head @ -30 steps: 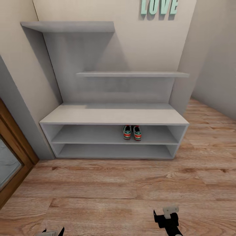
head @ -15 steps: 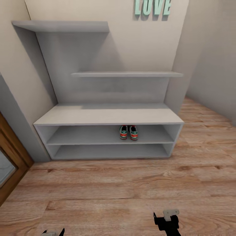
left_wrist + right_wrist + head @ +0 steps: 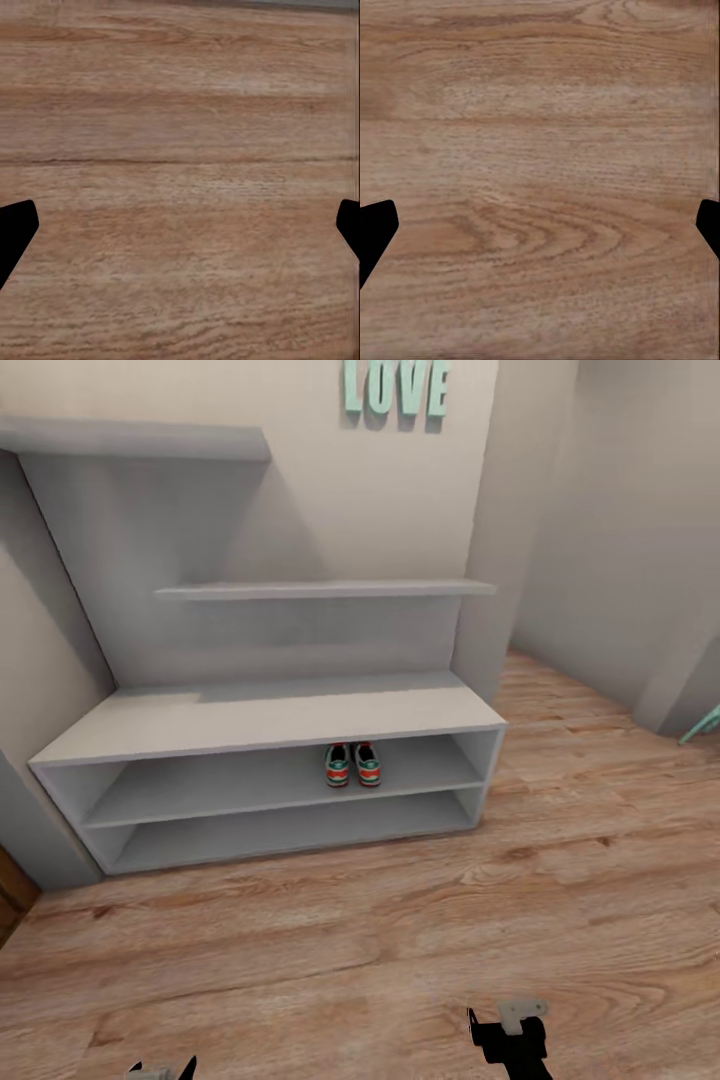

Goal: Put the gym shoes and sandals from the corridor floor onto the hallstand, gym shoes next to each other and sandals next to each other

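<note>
The light-grey hallstand [image 3: 270, 720] stands against the wall in the head view. The two gym shoes [image 3: 352, 764] sit side by side on its upper shelf level, heels facing out. The sandals are out of view. My left gripper [image 3: 160, 1070] and right gripper [image 3: 510, 1030] hang low over the corridor floor [image 3: 400, 920], well short of the rack. In the left wrist view the left gripper [image 3: 180, 232] is open over bare planks, its fingertips [image 3: 15, 225] far apart. The right gripper [image 3: 540, 232] is open the same way, with nothing between its fingertips [image 3: 375, 225].
Teal LOVE letters [image 3: 395, 385] hang on the wall above the rack. A wall corner [image 3: 490, 560] juts out right of the rack, and the floor runs on past it. A teal object [image 3: 703, 726] pokes in at the right edge. A wooden door frame [image 3: 12, 890] shows at lower left.
The whole head view has slid left, so the camera has turned to the right. The shoes stay on the shelf, and both grippers keep their place in the picture.
</note>
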